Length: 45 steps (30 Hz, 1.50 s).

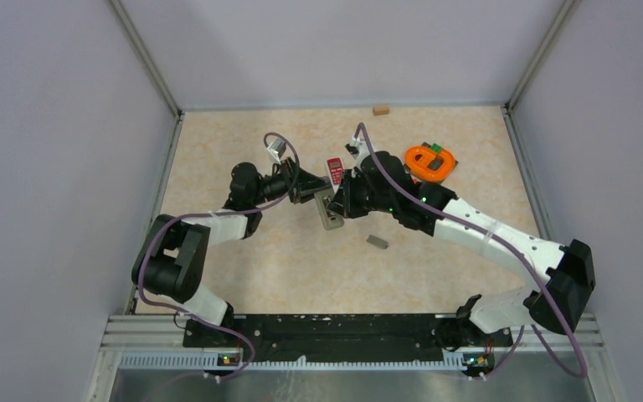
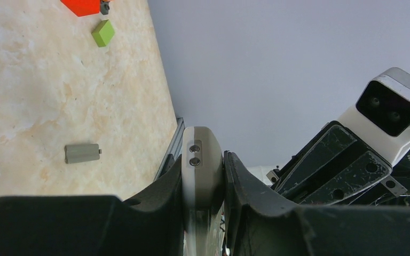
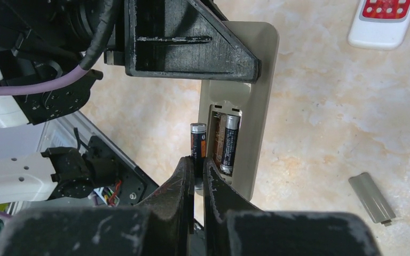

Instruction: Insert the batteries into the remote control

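Note:
The beige remote control [image 3: 256, 80] is held off the table with its back facing me and its battery compartment open. My left gripper [image 2: 204, 160] is shut on one end of it, its black finger [image 3: 192, 48] crossing the remote's top in the right wrist view. One battery [image 3: 230, 144] lies in the compartment's right slot. My right gripper [image 3: 199, 160] is shut on a second dark battery [image 3: 198, 140], upright at the compartment's left edge. In the top view both grippers meet at the remote [image 1: 329, 214] mid-table.
The grey battery cover [image 1: 377, 242] [image 3: 372, 198] [image 2: 83, 153] lies on the table near the arms. A white remote with red buttons [image 1: 334, 170] [image 3: 383, 18] lies just behind. An orange object [image 1: 427, 162], a green block [image 2: 103, 32] and a wooden block [image 1: 380, 110] sit farther back.

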Tool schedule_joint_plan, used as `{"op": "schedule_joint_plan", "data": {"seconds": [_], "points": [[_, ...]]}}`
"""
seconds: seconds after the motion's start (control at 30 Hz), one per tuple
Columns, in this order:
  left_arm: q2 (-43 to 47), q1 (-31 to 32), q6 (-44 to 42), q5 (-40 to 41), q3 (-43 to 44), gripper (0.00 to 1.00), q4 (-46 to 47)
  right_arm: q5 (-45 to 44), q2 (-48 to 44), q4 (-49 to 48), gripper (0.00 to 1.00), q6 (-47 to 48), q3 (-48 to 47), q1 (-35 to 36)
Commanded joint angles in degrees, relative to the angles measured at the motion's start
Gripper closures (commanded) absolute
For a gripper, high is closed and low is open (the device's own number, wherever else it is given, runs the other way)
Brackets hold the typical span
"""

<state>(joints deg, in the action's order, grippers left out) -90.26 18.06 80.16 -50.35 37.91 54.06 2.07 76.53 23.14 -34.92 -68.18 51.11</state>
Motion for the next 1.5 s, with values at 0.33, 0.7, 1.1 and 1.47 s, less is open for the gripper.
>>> {"op": "schedule_joint_plan", "data": {"seconds": [0.33, 0.7, 1.1, 1.47], "points": [[-0.3, 0.3, 2.4, 0.4, 0.1, 1.0, 6.8, -3.3, 3.6, 6.5, 0.9, 2.2, -7.3, 1.8], [-0.4, 0.3, 3.0, 1.0, -0.3, 1.0, 7.5, -2.2, 2.7, 4.9, 0.72, 2.2, -7.8, 2.0], [1.9, 0.3, 6.3, 3.6, -1.2, 1.0, 9.4, -9.3, -5.9, 2.6, 0.27, -2.7, -4.1, 2.0], [9.2, 0.2, 14.9, 8.2, -0.4, 1.0, 5.7, -11.1, -16.7, -10.4, 0.06, -11.4, 9.0, 1.1]]}}
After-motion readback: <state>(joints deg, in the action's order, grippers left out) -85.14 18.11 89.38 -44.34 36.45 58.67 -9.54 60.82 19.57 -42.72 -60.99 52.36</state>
